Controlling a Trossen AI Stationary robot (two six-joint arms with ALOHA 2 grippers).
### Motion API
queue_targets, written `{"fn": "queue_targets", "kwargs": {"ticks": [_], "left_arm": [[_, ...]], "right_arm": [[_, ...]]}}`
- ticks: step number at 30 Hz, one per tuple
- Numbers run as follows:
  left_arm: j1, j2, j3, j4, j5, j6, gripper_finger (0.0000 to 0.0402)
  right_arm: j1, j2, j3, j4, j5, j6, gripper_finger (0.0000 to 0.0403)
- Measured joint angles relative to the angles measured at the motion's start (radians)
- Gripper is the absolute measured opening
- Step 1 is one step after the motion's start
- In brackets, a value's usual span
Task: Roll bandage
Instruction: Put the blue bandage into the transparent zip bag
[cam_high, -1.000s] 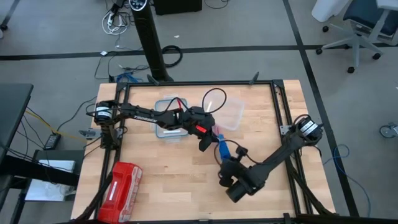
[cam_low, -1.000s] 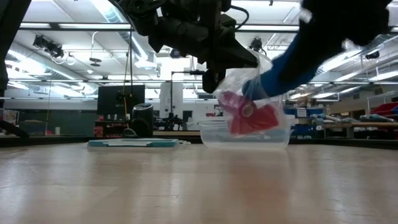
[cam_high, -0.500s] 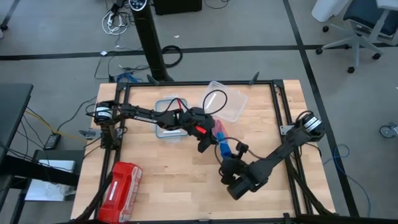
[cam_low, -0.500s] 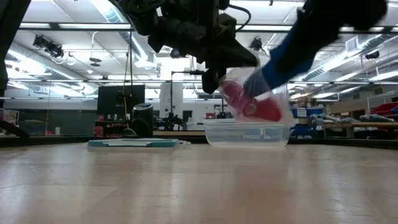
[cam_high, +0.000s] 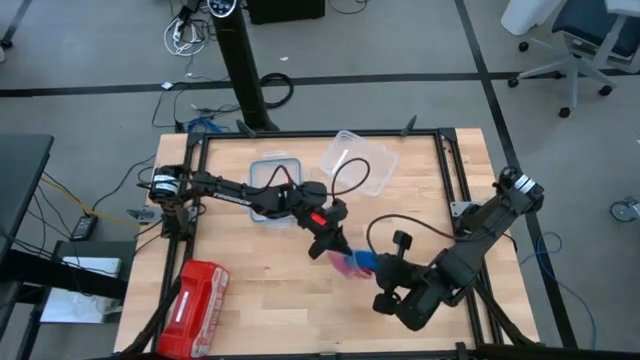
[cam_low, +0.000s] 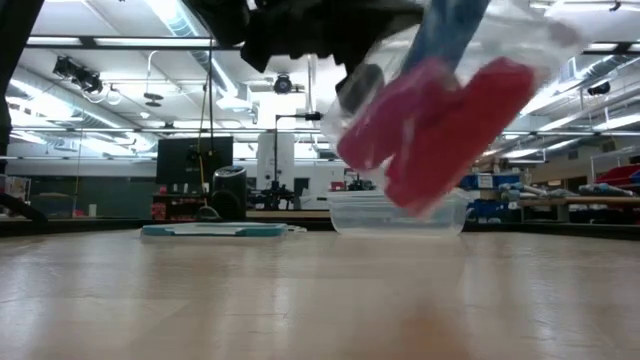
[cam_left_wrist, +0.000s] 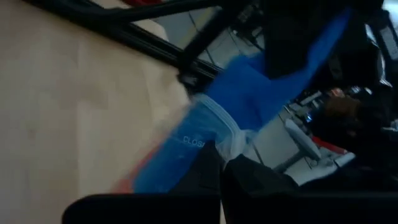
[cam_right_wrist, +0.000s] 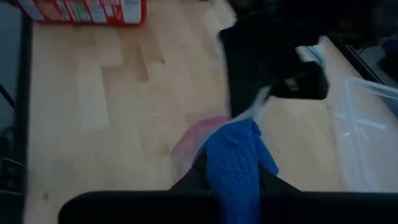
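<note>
Far left on the wooden worktop (cam_high: 260, 290) sat the red zip pouch (cam_high: 195, 295), glossy and boxy, parked near the front corner and not involved. Further back, a flat lid with a teal rim, and to its right an open clear plastic container.

The left tool (cam_high: 328, 245) was clamped shut on the edge of a clear zip bag (cam_left_wrist: 208, 134), thin crinkly plastic with "CLOSE" printed by the seal. Looked like it was just pinning the bag so the contents could come out without the whole thing dragging along. Low view showed the bag (cam_low: 440, 110) hanging in the air with soft red-pink fabric rolls (cam_low: 440, 130) bunched inside.

The bandage (cam_high: 360, 262) was the bright blue stretchy strip, knobbly weave, running out of the bag's mouth across to the right tool (cam_high: 385, 272), mid-worktop toward the near side. That one was pinched shut on the blue fabric, wrist view shows the end (cam_right_wrist: 236, 162) bunched right between its fingers. My guess: it was pulling the strip free, so the rolling itself hadn't started.
</note>
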Motion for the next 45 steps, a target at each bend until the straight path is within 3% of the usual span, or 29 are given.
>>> {"fn": "queue_targets", "kwargs": {"ticks": [3, 14, 17, 26, 33, 40, 42, 45], "left_arm": [[-0.023, 0.000, 0.000, -0.026, -0.003, 0.001, 0.0000], [-0.050, 0.012, -0.001, -0.064, -0.154, 0.098, 0.0000], [-0.055, 0.042, -0.001, -0.007, -0.158, 0.108, 0.0000], [-0.056, 0.090, -0.047, -0.034, -0.188, 0.172, 0.0000], [-0.033, 0.088, -0.070, -0.014, -0.212, 0.189, 0.0000], [-0.009, 0.087, -0.071, -0.004, -0.213, 0.176, 0.0000], [-0.007, 0.087, -0.071, -0.009, -0.213, 0.160, 0.0000], [0.003, 0.087, -0.071, 0.002, -0.216, 0.138, 0.0000]], "right_arm": [[-0.004, 0.003, 0.000, -0.003, -0.018, 0.012, 0.0000], [-0.064, 0.004, -0.001, -0.002, -0.243, 0.045, 0.0000], [-0.065, 0.004, -0.001, 0.000, -0.233, 0.046, 0.0000], [-0.088, 0.004, -0.003, 0.004, -0.241, 0.047, 0.0000], [-0.141, 0.004, -0.083, 0.165, -0.294, -0.019, 0.0000], [-0.121, 0.005, -0.102, 0.183, -0.134, -0.041, 0.0000], [-0.124, 0.018, -0.117, 0.185, -0.152, -0.036, 0.0000], [-0.149, 0.064, -0.130, 0.206, -0.300, -0.049, 0.0000]]}}
